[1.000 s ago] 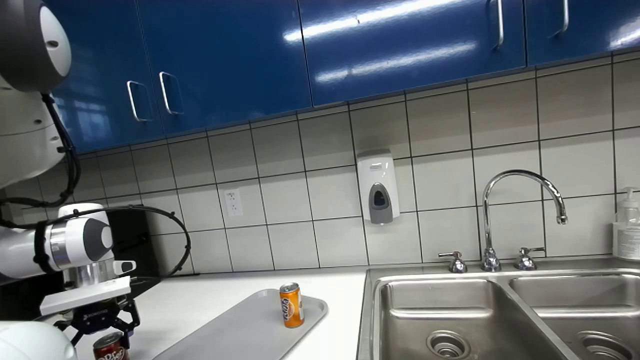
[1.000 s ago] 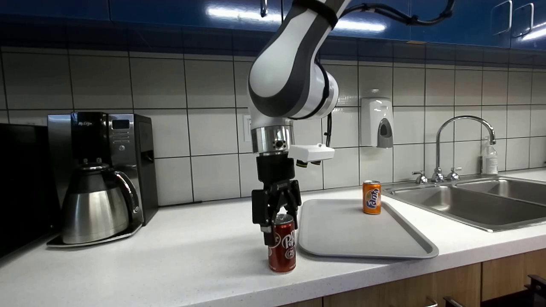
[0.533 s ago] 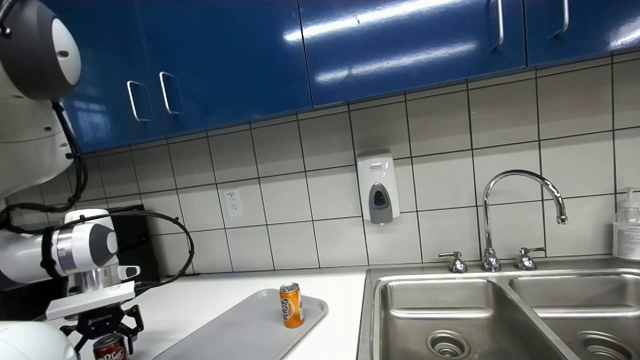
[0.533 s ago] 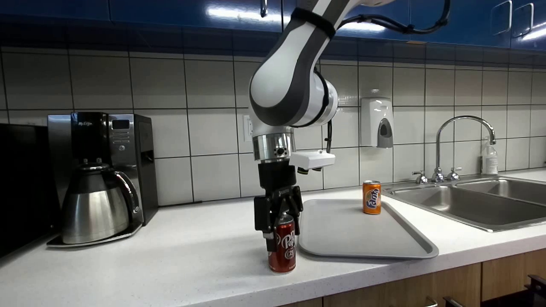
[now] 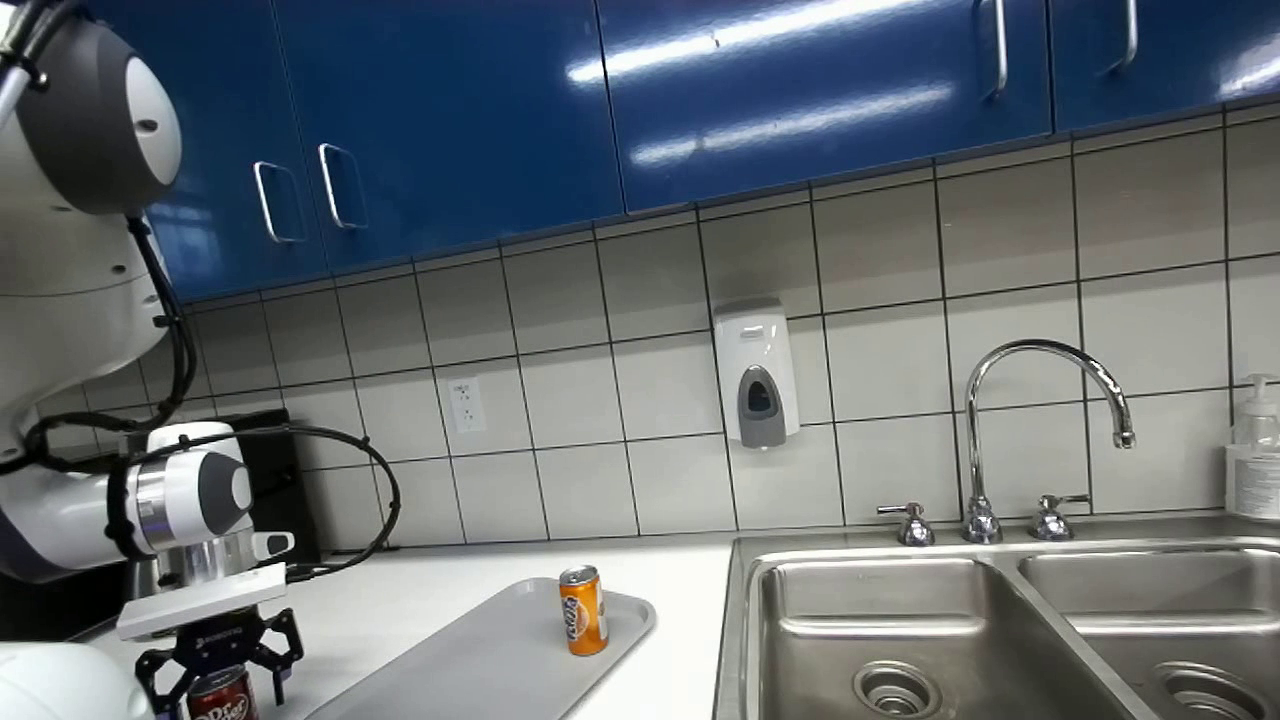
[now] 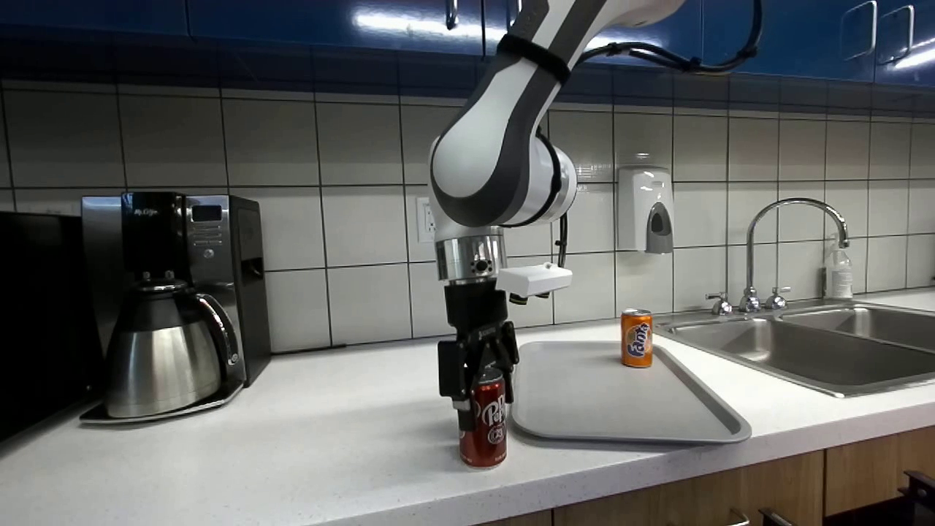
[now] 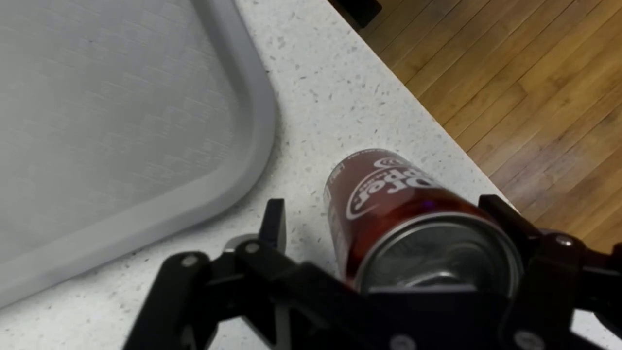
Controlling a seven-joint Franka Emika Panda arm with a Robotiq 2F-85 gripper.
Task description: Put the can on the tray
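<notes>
The can [image 6: 483, 431], dark red with white lettering and a pale top, stands upright on the counter just beside the tray. It also shows at the bottom edge in an exterior view [image 5: 222, 700] and in the wrist view [image 7: 384, 194]. My gripper [image 7: 388, 209] is open, pointing down around the can's upper part. In the wrist view there is a clear gap to the left finger, and the can sits close to the right finger; contact cannot be told. The grey tray [image 6: 613, 409] lies flat beside the can; its rounded corner [image 7: 257, 146] is near the left finger.
An orange can [image 6: 637, 338] stands on the tray's far part. The steel sink [image 6: 789, 351] is beyond the tray. A coffee maker [image 6: 175, 292] stands on the opposite side. The counter's front edge [image 7: 418, 104] runs close to the can, with wooden floor below.
My gripper has come down a little and shifted slightly toward the tray side, with the arm leaning the same way. The can, tray and orange can have not moved.
</notes>
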